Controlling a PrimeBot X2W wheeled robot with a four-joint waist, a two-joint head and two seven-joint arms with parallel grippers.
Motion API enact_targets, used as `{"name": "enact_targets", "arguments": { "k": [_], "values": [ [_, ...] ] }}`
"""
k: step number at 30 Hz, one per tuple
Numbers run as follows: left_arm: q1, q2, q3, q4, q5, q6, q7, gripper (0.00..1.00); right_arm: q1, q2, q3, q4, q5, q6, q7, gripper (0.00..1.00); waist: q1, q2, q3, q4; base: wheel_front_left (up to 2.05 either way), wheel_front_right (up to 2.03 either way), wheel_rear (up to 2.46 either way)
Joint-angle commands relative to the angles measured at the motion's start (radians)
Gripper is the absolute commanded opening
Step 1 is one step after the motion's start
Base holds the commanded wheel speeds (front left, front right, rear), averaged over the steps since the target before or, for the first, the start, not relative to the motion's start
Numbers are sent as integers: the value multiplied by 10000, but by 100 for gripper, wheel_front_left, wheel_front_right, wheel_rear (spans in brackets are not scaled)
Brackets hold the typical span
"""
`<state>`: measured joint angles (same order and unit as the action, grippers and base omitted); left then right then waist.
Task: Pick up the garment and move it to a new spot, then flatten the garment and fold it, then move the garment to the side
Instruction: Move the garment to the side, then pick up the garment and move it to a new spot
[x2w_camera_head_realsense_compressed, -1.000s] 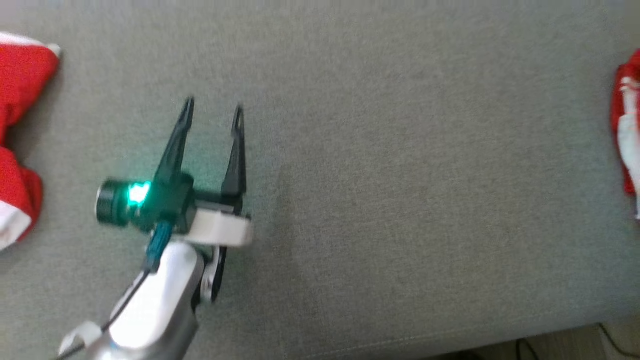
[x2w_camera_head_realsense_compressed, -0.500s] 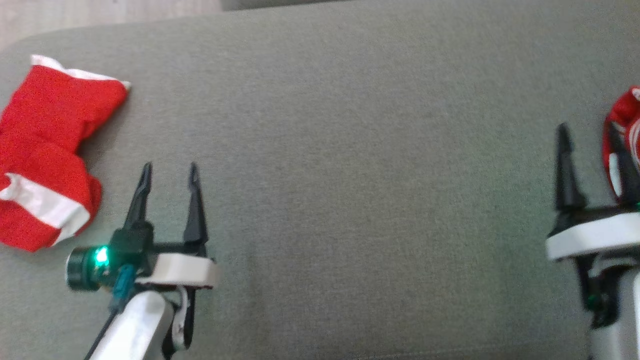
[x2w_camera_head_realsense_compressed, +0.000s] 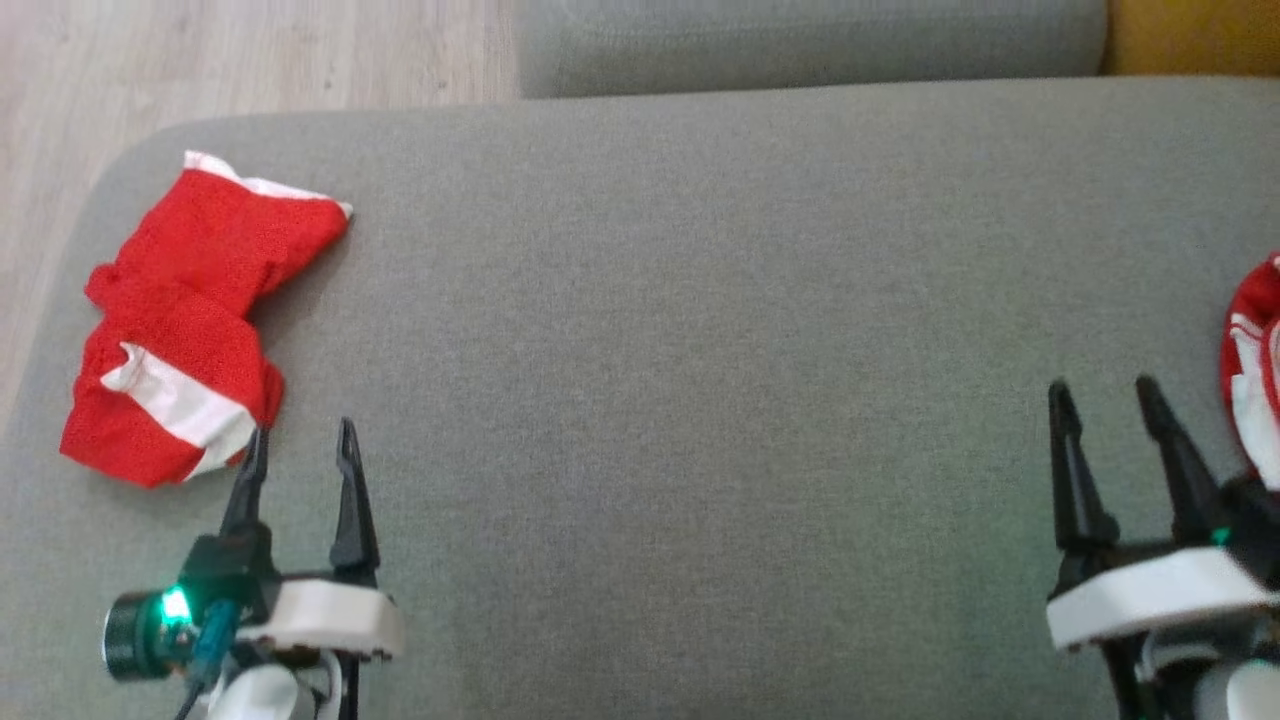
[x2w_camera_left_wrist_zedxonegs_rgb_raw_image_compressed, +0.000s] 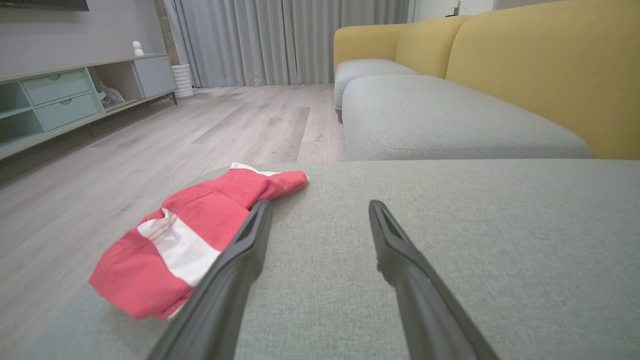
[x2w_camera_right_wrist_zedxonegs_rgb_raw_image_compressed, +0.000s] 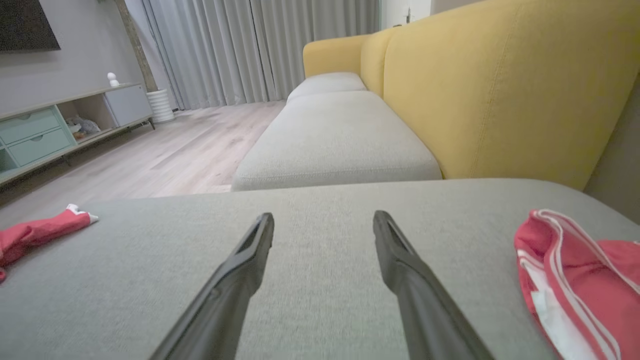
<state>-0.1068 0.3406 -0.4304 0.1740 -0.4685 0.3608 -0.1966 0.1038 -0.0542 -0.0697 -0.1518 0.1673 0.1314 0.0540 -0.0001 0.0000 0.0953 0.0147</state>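
Left gripper (x2w_camera_head_realsense_compressed: 302, 432), at the lower left of the head view, stands wide open and empty, its outer finger just beside the lower edge of a crumpled red cloth garment with a white band (x2w_camera_head_realsense_compressed: 180, 330) lying at the left end of the grey fabric cushion (x2w_camera_head_realsense_compressed: 700, 400). Right gripper (x2w_camera_head_realsense_compressed: 1101, 388), at the lower right, is likewise wide open with nothing between its fingers, near a second red garment with white stripes (x2w_camera_head_realsense_compressed: 1255, 370) bunched at the frame's right edge.
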Motion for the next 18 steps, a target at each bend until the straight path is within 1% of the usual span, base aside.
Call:
{"name": "enact_targets", "arguments": {
  "k": [1, 8, 18],
  "values": [
    [-153, 340, 341, -306, -63, 34, 24, 100, -73, -14, 241, -435, 36, -7, 38, 100, 1, 0, -217, -61, 0, 0, 0],
    [355, 493, 223, -365, -220, -18, 281, 100, 652, 34, 373, -678, 192, -7, 169, 100, 1, 0, -654, -131, 0, 0, 0],
    [342, 553, 66, -426, -225, -26, 475, 100, 885, 38, 449, -752, 325, -7, 225, 100, 1, 0, -795, -32, 0, 0, 0]
  ]
}}
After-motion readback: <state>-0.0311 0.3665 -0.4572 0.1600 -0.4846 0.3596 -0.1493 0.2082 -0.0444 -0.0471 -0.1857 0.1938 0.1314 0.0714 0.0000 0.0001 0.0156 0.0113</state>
